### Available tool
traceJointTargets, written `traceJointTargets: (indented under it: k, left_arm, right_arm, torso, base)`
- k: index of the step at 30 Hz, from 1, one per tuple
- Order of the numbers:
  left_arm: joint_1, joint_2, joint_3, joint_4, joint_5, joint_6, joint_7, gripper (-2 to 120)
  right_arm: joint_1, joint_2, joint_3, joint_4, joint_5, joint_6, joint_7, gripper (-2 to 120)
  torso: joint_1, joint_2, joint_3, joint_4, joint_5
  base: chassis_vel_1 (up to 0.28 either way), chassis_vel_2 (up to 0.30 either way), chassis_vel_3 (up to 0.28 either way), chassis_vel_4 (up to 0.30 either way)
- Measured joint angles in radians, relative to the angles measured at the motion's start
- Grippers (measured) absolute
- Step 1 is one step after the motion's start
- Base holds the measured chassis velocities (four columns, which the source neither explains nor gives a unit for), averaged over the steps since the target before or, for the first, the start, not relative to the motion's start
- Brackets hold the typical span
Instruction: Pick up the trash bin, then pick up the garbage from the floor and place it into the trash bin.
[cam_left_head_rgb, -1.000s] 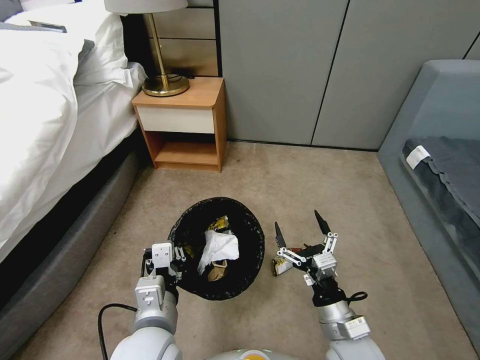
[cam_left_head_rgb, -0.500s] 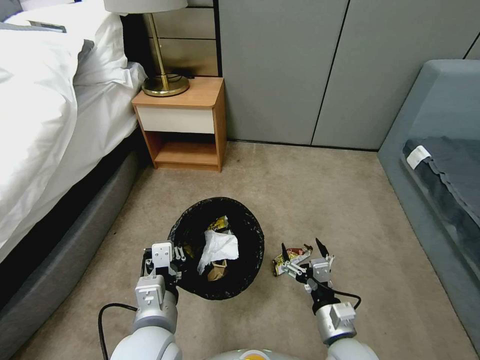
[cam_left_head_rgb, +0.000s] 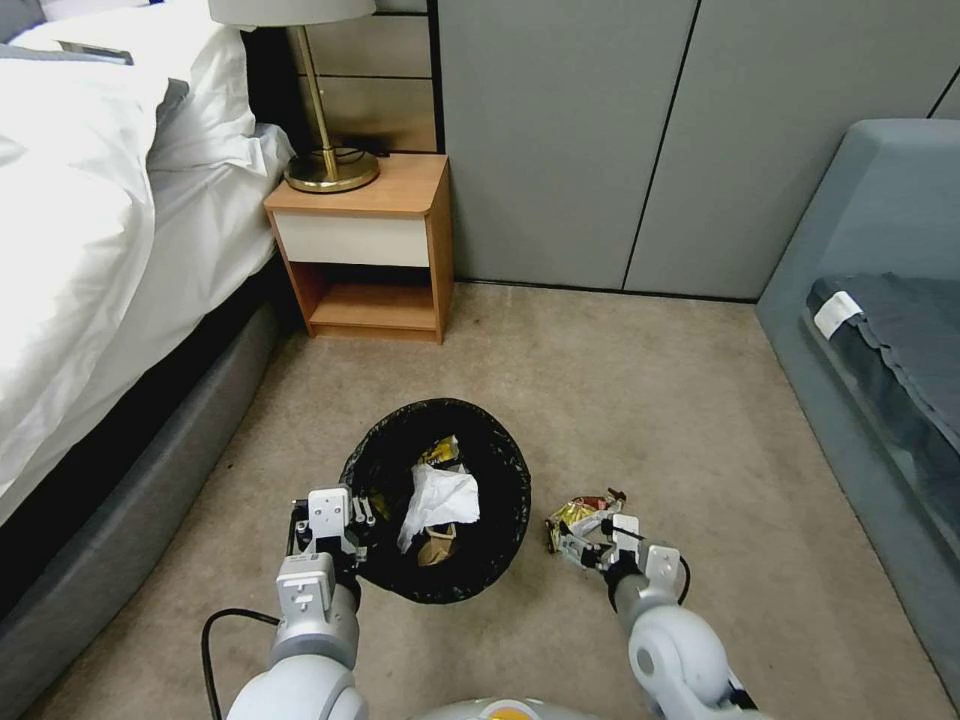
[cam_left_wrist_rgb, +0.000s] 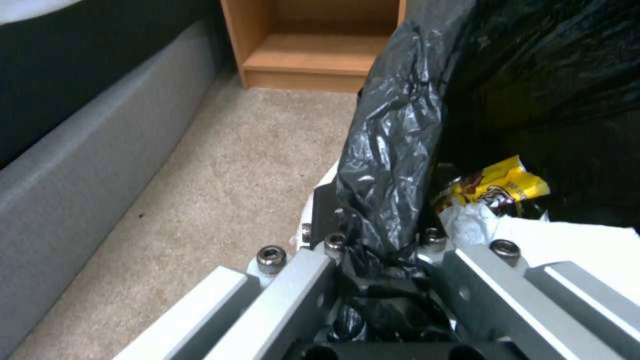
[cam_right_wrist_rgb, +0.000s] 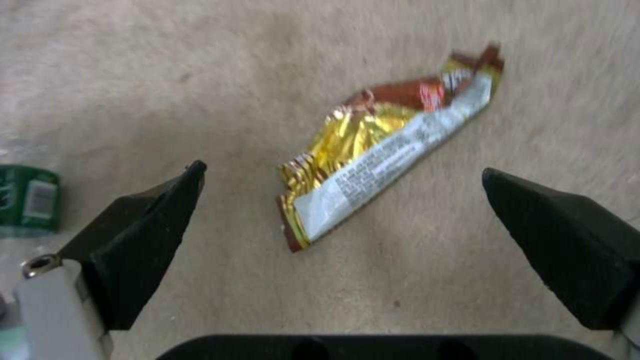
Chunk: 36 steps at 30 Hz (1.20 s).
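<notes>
Fingers of right gripper straddle wrapper.

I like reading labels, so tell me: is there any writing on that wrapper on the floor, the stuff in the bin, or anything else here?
None can be read.
Wrapper on the floor: fine print, too blurred.
Yellow wrapper in the bin: lettering blurred.
Green label: unreadable.
White tag on the grey fabric: blank or too small.

Glossy, crinkled black plastic bag lining the trash bin; shiny gold foil wrapper (creased, lower centre) on matt short-pile carpet; soft white tissue; smooth wood nightstand, upper left.
</notes>
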Motion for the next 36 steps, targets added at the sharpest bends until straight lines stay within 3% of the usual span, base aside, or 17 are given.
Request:
traceJointTargets:
  k: [6,28,36]
  left_arm:
    - [0.010,-0.001,0.003,0.004,0.007,-0.006,0.001,0]
    - [0.021,-0.005,0.009,0.012,0.019,-0.011,0.001,0]
    - [0.027,-0.006,0.007,0.010,0.023,-0.011,0.002,0]
  right_arm:
    - [0.049,0.031,0.011,-0.094,0.017,0.000,-0.025,100]
    - [0.213,0.087,0.011,-0.424,-0.115,0.190,-0.163,100]
    - [0.262,0.107,0.024,-0.554,-0.140,0.237,-0.183,73]
  torso:
    - [0.000,0.000,0.000,0.0000,-0.0001]
    - [0.000,0.000,0.000,0.0000,0.0000]
    - [0.000,0.000,0.000,-0.0001,-0.0001]
  base:
    - [0.000,0.000,0.000,0.000]
    - [0.000,0.000,0.000,0.000]
    - [0.000,0.000,0.000,0.000]
